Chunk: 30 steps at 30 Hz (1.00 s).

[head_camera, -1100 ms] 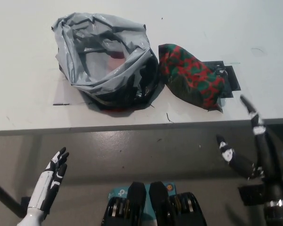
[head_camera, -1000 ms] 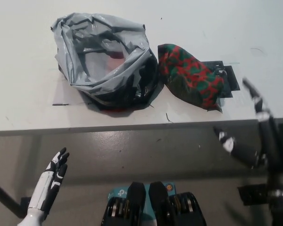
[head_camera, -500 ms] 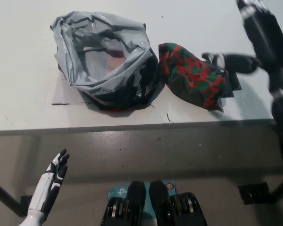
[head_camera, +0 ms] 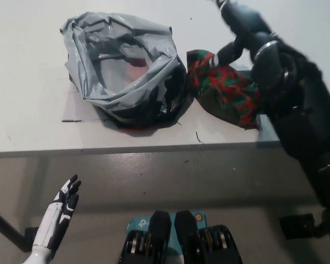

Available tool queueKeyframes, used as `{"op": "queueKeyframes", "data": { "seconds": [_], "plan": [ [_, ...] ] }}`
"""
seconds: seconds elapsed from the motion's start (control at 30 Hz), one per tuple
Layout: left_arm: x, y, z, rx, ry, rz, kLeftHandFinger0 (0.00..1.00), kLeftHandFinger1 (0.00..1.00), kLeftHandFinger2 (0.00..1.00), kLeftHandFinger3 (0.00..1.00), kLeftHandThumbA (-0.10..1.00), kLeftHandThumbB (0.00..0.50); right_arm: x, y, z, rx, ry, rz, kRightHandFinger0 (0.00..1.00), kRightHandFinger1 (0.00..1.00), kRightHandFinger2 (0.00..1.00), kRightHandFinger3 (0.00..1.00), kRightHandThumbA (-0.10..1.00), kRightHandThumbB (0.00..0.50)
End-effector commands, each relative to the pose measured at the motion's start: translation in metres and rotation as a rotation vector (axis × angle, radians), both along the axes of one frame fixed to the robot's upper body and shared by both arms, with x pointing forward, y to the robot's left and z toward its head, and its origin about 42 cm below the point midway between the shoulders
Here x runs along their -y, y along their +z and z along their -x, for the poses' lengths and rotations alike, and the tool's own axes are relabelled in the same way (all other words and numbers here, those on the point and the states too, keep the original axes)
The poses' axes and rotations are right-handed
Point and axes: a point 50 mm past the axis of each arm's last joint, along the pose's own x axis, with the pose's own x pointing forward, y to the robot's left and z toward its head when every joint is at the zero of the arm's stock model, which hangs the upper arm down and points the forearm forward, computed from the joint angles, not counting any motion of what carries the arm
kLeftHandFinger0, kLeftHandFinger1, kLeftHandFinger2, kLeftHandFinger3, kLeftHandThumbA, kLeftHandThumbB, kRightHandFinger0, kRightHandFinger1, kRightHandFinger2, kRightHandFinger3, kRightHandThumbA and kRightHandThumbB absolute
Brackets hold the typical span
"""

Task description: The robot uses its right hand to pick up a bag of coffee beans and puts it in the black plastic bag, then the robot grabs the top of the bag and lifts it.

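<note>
The right hand (head_camera: 247,33) is seen over the table (head_camera: 27,126), its fingers (head_camera: 226,52) spread apart and nothing gripped — one dark finger is laid at the upper edge of the bag of coffee beans (head_camera: 223,91). That red-and-green patterned bag lies on the table just below and to the left of those fingers, pressed against the grey-and-black plastic bag (head_camera: 124,66), whose mouth gapes open beside it. The left hand (head_camera: 60,209) is held low below the table edge, fingers straight and empty.
</note>
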Motion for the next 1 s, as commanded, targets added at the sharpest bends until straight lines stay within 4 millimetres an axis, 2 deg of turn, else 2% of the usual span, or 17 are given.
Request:
{"op": "queueKeyframes", "data": {
  "seconds": [0.0, 0.17, 0.27, 0.43, 0.6, 0.77, 0.97],
  "plan": [
    [0.002, 0.015, 0.000, 0.060, -0.033, -0.027, 1.00, 1.00, 1.00, 1.00, 1.00, 0.234, -0.009, 0.008, -0.010, -0.024, -0.046, 0.005, 1.00, 1.00, 1.00, 1.00, 1.00, 0.500],
    [0.001, 0.013, 0.001, 0.059, -0.034, -0.028, 1.00, 1.00, 1.00, 1.00, 1.00, 0.241, -0.015, -0.018, -0.014, -0.102, -0.060, -0.045, 1.00, 1.00, 1.00, 1.00, 1.00, 0.481],
    [-0.001, 0.012, 0.002, 0.062, -0.036, -0.030, 1.00, 1.00, 1.00, 1.00, 1.00, 0.241, -0.018, -0.031, -0.017, -0.158, -0.080, -0.081, 1.00, 1.00, 1.00, 1.00, 1.00, 0.500],
    [0.000, 0.010, 0.004, 0.067, -0.034, -0.028, 1.00, 1.00, 1.00, 1.00, 1.00, 0.228, -0.025, -0.045, -0.019, -0.170, -0.129, -0.071, 1.00, 1.00, 1.00, 1.00, 1.00, 0.500],
    [-0.002, 0.012, 0.003, 0.069, -0.026, -0.038, 1.00, 1.00, 1.00, 1.00, 1.00, 0.230, -0.025, -0.041, -0.022, -0.137, -0.182, -0.064, 1.00, 1.00, 1.00, 1.00, 1.00, 0.500],
    [-0.003, 0.012, 0.003, 0.063, -0.027, -0.030, 1.00, 1.00, 1.00, 1.00, 1.00, 0.258, -0.021, -0.037, -0.024, -0.102, -0.224, -0.016, 1.00, 1.00, 1.00, 1.00, 1.00, 0.500],
    [-0.004, 0.009, 0.008, 0.056, -0.026, -0.033, 1.00, 1.00, 1.00, 1.00, 1.00, 0.256, -0.017, -0.036, -0.021, -0.039, -0.282, 0.058, 1.00, 1.00, 1.00, 1.00, 1.00, 0.500]
  ]
}}
